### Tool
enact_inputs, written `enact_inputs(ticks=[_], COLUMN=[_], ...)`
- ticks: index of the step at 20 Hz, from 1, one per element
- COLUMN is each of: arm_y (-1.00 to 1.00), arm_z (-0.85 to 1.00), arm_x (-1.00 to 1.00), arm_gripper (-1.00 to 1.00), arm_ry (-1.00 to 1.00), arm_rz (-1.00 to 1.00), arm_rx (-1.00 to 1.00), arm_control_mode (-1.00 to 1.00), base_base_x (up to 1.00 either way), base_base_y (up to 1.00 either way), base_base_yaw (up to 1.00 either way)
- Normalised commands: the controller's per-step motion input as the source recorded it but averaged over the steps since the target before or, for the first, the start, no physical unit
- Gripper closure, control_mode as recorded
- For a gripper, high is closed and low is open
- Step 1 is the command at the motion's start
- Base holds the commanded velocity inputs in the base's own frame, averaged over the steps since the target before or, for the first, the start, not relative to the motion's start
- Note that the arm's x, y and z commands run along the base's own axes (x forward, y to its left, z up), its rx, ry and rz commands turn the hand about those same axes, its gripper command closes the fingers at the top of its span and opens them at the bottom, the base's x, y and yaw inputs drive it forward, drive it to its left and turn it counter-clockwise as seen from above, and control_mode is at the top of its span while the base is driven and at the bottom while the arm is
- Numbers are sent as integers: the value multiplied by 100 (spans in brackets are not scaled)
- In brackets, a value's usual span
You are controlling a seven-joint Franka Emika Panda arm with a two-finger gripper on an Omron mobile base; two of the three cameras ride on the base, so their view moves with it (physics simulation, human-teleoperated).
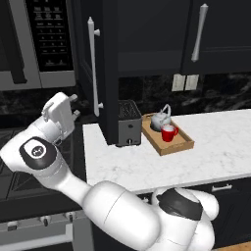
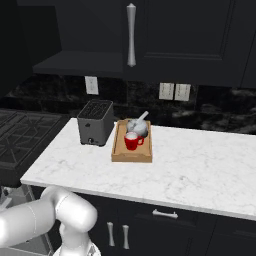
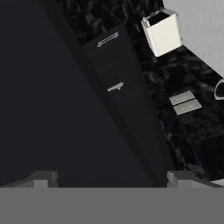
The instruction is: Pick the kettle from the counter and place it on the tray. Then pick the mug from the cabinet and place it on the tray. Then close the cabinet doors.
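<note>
Left base view: the wooden tray point(image 1: 177, 146) sits on the white marble surface point(image 1: 206, 152), centre-right of frame, just right of the toaster point(image 1: 130, 122). The silver kettle point(image 1: 160, 119) stands at the tray's far end. The red mug point(image 1: 169, 133) stands in front of it, apparently touching or nearly so. Both are upright and inside the tray's raised edges.

One cabinet door point(image 1: 100, 68) stands swung out at upper centre-left, edge-on to the camera, with its silver bar handle point(image 1: 91, 66) facing left. The second door point(image 1: 215, 34), upper right, is closed. Between them the dark interior is visible. A microwave point(image 1: 37, 41) occupies the upper left, and the stovetop point(image 1: 17, 169) lies at left.

The arm's white wrist is raised at left of frame, just left of the open door. The end effector point(image 1: 76, 105) points toward the door's face; its fingers appear small here.

Right base view: tray point(image 2: 131, 145), kettle point(image 2: 137, 127) and mug point(image 2: 132, 140) lie at frame centre, with the toaster point(image 2: 95, 121) to their left. A door handle point(image 2: 131, 35) hangs at top centre.

Hand view: the two fingertips point(image 3: 41, 178) sit wide apart at the bottom corners, released, with nothing between them. A flat black door panel fills the left half, very close. A cream-white object appears at upper right.
</note>
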Motion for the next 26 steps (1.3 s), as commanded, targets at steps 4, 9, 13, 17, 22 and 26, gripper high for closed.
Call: enact_inputs(ticks=[4, 9, 13, 17, 22, 26], arm_y=[-59, -67, -75, -77, -82, -76], arm_z=[34, 27, 18, 13, 11, 12], arm_x=[-1, 0, 0, 0, 15, 24], arm_gripper=[-100, -100, -100, -100, -100, -100], arm_ry=[2, 5, 6, 9, 12, 10], arm_rz=[-2, 0, 0, 1, 12, 23], arm_rx=[4, 2, 3, 3, 3, 4], arm_control_mode=[-100, -100, -100, -100, -100, -100], base_base_x=[0, 0, 0, 0, 0, 0], base_base_y=[0, 0, 0, 0, 0, 0], base_base_yaw=[0, 0, 0, 0, 0, 0])
